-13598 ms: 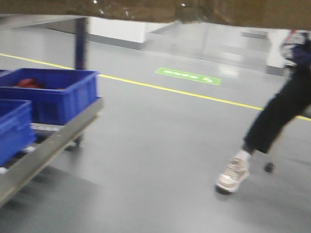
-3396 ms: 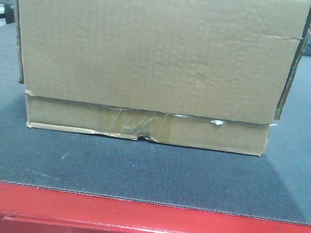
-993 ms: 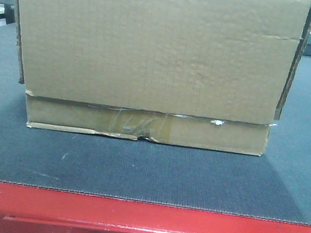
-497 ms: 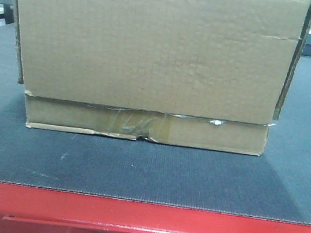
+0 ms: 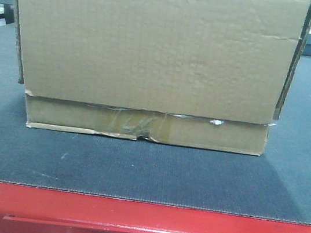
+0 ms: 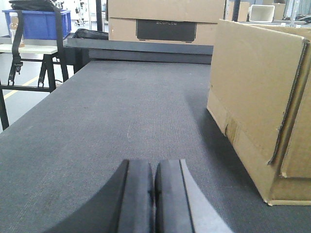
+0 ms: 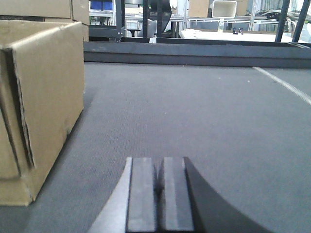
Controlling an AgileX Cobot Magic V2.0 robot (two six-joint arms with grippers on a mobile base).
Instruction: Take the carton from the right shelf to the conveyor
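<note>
The brown carton rests flat on the dark grey conveyor belt, its taped lower strip facing the front camera, just behind the red front edge. In the left wrist view the carton stands to the right of my left gripper, which is shut and empty, low over the belt and apart from the box. In the right wrist view the carton stands to the left of my right gripper, also shut with nothing in it. The right shelf is out of view.
Other cardboard boxes stand beyond the belt's far end. A blue bin sits on a side table at the left. Racks and a white tub stand behind the belt's far rail.
The carton has stayed put on the belt over the last seconds. Long before, it was held up over the floor near blue bins.
</note>
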